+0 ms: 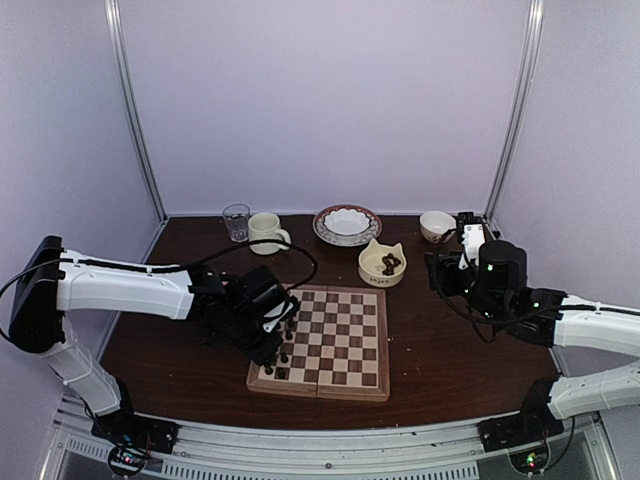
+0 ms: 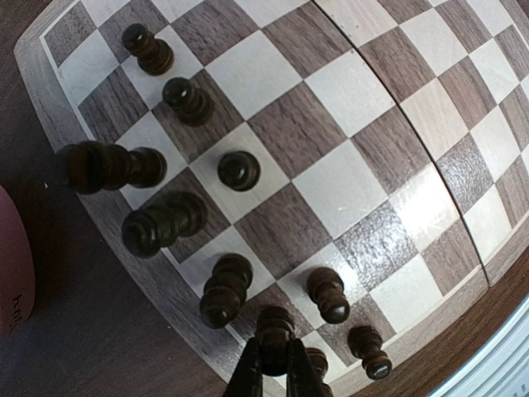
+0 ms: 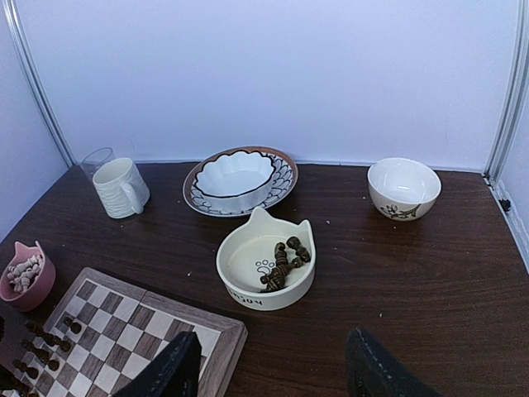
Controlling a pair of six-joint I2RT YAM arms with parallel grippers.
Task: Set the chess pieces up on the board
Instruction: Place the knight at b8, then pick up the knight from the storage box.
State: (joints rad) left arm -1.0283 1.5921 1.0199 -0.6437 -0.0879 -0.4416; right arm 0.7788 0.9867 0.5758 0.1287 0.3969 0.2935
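Pinching one chess piece [image 2: 274, 327] at the board's [image 1: 345, 340] part-filled left edge, left jaws are clamped; right jaws gape empty; cat bowl [image 3: 240, 287] holds more.

Top external: I look down from high behind the board's [image 1: 322, 343] near side, facing the back wall [image 1: 320, 100]; the board lies mid-frame, distant, complete.
Left wrist: I hover very close over the board's left rows, looking almost straight down on dark chess pieces [image 2: 238, 170].
Right wrist: low, well right of the board, facing the back wall; only the board's far part shows.
Shared: the board in all views; both wrist views probably catch the same pink dish [image 3: 25, 273] beside it.
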